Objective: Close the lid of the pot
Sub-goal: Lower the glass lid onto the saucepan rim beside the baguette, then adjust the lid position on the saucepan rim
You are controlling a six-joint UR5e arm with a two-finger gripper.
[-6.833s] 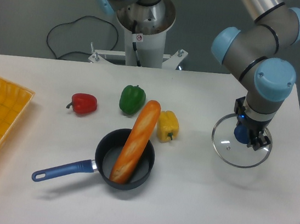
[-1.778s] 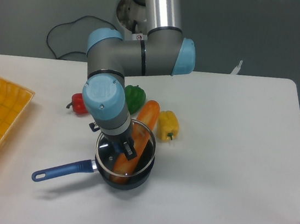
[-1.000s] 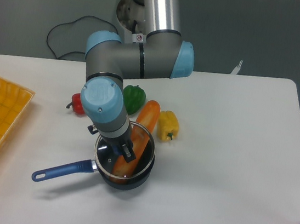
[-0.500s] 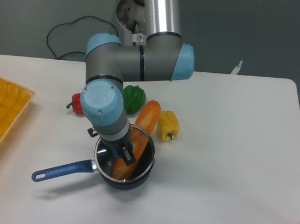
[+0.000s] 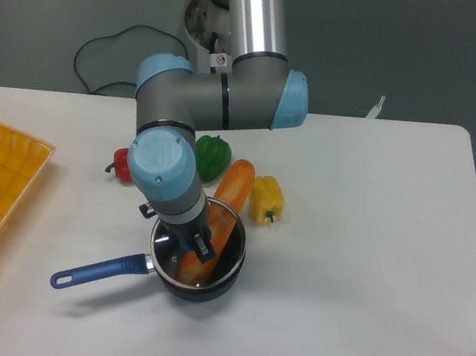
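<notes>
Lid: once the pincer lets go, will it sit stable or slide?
The lid probably won't seat flat: the bread sticks out over the pot rim. Glass on a slanted loaf may rock or slip. Likely rigid and breakable.

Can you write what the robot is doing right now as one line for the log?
step: putting lid on pot | end effector: over pot, at lid | snag: bread sticks out over pot rim | lid flat: cannot tell
</notes>
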